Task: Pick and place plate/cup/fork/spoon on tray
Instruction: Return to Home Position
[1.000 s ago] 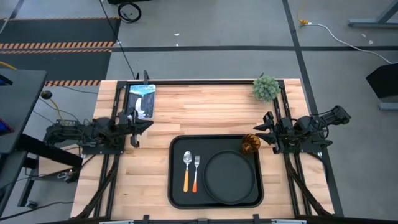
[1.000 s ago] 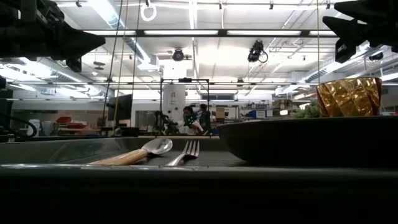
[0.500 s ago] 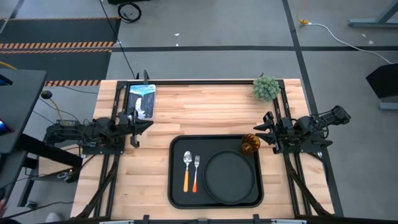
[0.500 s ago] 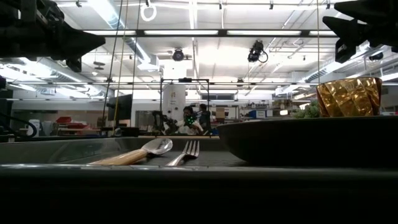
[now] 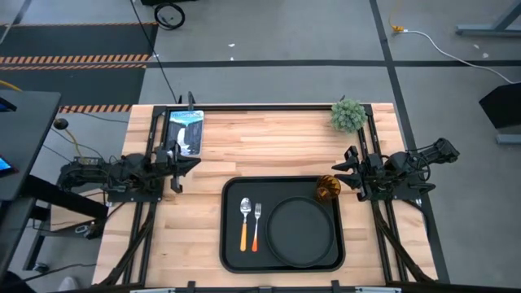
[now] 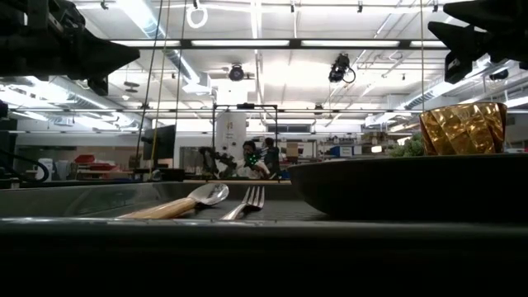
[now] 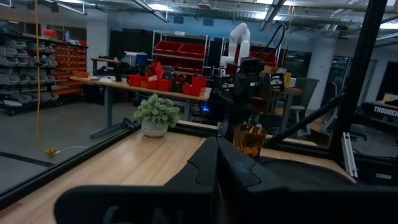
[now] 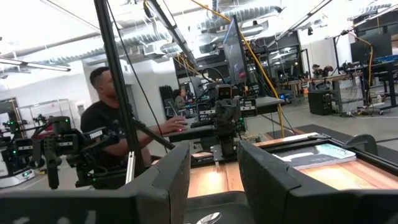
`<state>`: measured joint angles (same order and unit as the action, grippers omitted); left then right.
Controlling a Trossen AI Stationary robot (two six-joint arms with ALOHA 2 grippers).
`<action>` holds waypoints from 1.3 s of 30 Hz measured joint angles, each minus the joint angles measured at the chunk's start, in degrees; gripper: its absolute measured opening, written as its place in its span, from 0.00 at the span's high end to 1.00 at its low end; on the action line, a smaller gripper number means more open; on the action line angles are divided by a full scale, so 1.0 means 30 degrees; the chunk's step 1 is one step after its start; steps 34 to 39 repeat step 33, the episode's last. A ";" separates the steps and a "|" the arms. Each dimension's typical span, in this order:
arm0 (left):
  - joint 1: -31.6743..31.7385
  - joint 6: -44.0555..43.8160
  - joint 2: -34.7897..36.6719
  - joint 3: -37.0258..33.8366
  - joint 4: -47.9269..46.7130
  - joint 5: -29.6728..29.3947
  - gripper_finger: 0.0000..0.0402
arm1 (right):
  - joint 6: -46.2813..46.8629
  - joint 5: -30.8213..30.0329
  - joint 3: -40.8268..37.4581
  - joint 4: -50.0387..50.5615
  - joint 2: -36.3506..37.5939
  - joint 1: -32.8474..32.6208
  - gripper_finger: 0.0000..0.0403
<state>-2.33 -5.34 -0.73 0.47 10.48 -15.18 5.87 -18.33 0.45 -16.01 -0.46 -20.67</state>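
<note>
The black tray [image 5: 232, 244] lies at the table's near middle. On it lie the round black plate [image 5: 303, 230] on the right, and the spoon [image 5: 245, 220] and the fork [image 5: 256, 224] side by side on the left. The amber cup [image 5: 328, 188] stands upright in the tray's far right corner, beside the plate's rim. My left gripper [image 5: 195, 163] is shut and empty, hovering left of the tray. My right gripper [image 5: 348, 171] is open and empty, just right of the cup. In the low view the spoon [image 6: 177, 205], fork [image 6: 247, 200], plate [image 6: 404, 186] and cup [image 6: 462, 128] all show.
A small potted plant [image 5: 348, 115] stands at the far right of the table. A flat picture panel [image 5: 185, 130] lies at the far left. A person in a dark shirt [image 8: 109, 134] shows beyond the table in the right wrist view.
</note>
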 joint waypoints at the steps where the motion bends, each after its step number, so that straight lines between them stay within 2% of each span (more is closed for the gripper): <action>1: 0.0000 -0.0007 0.0000 0.0000 0.0000 0.0000 0.97 | -0.0004 0.0000 0.0000 -0.0004 0.0003 0.0000 0.65; 39: 0.0000 -0.0004 0.0000 0.0000 0.0000 0.0000 0.97 | -0.0007 0.0000 0.0000 0.0000 0.0003 0.0000 0.65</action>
